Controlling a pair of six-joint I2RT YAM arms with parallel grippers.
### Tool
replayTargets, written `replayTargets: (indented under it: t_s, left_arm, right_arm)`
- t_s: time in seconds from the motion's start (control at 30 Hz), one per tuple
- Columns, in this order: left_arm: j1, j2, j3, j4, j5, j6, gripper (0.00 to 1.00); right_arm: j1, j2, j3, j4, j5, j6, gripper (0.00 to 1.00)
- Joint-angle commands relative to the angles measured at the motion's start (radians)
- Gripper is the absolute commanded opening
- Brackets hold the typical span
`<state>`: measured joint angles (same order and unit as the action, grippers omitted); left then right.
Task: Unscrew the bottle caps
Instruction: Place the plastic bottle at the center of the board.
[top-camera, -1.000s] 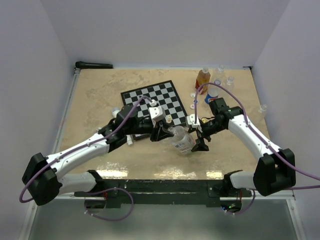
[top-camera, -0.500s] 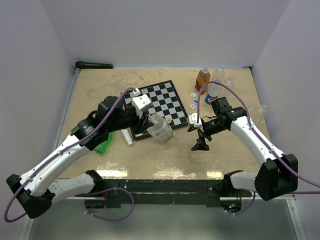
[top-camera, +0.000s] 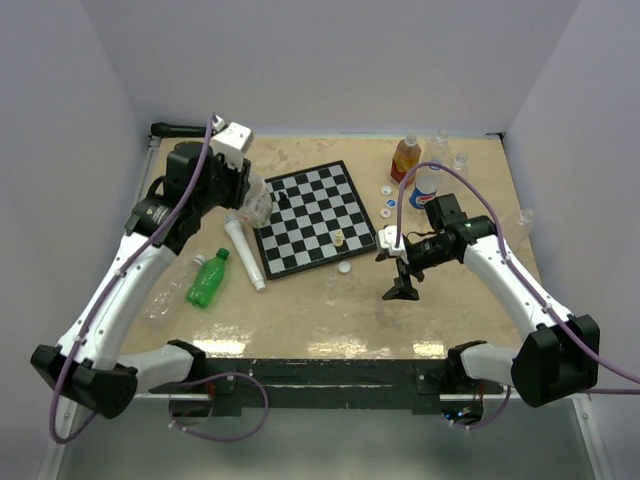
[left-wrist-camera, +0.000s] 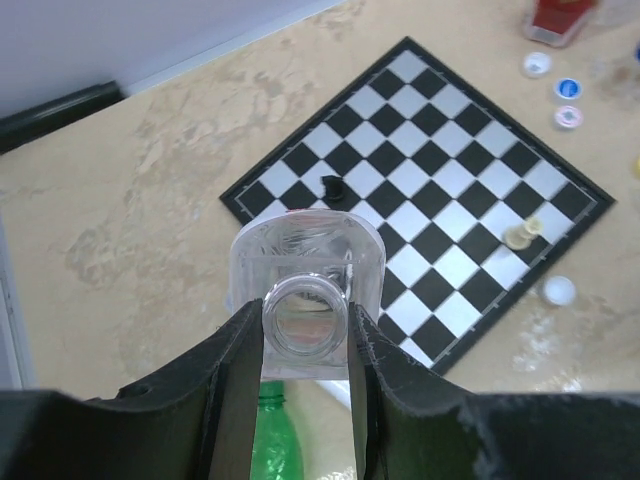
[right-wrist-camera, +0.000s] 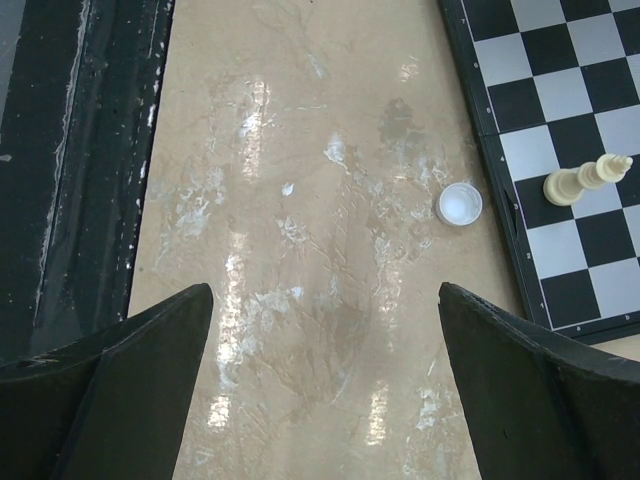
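My left gripper (top-camera: 250, 203) (left-wrist-camera: 305, 335) is clamped around the neck of the clear bottle (top-camera: 258, 208) (left-wrist-camera: 305, 250), whose mouth is open and capless in the wrist view. A second ago I had that bottle low at the near middle of the table (top-camera: 330, 310), right beside the right gripper (top-camera: 400, 275) (right-wrist-camera: 320, 380); half a second ago it was over the near left edge of the chessboard (top-camera: 310, 215) (left-wrist-camera: 440, 190). Now the arm has swung up and away to the board's far left corner. With the arm out of the way, the green bottle (top-camera: 207, 280) and the white tube (top-camera: 246, 255) show lying on the left side. My right gripper has hardly shifted: its jaws stand wide apart with nothing between them, above bare table. The white cap (top-camera: 344, 267) (right-wrist-camera: 459, 204) lies on the table just beside the board's near edge, close to the white chess piece (top-camera: 339, 238) (right-wrist-camera: 585, 180).
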<state>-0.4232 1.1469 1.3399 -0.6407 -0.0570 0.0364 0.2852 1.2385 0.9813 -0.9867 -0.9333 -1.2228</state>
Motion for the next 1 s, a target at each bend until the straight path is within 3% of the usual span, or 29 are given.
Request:
replayTargets:
  t_s: [0.0, 0.13, 0.4, 0.77, 0.87, 0.97]
  left_arm:
    - [0.18, 0.118, 0.079, 0.114, 0.029, -0.01, 0.0]
    - [0.317, 0.229, 0.142, 0.168, 0.052, -0.027, 0.0]
    - [0.464, 0.48, 0.292, 0.203, 0.052, -0.119, 0.0]
    - [0.514, 0.645, 0.381, 0.193, 0.019, -0.147, 0.0]
    - [0.515, 0.643, 0.381, 0.188, -0.003, -0.147, 0.29]
    - [0.514, 0.637, 0.383, 0.188, -0.003, -0.145, 0.43]
  right_arm:
    - [-0.004, -0.028, 0.017, 0.011, -0.016, 0.008, 0.98]
    - [-0.004, -0.031, 0.013, 0.013, -0.019, 0.006, 0.98]
    - [-0.004, -0.036, 0.008, 0.013, -0.019, 0.003, 0.98]
    - [-0.004, -0.036, 0.005, 0.019, -0.018, 0.006, 0.98]
    - [-0.004, -0.034, 0.002, 0.019, -0.018, 0.006, 0.98]
    - [-0.004, -0.033, 0.002, 0.02, -0.016, 0.006, 0.98]
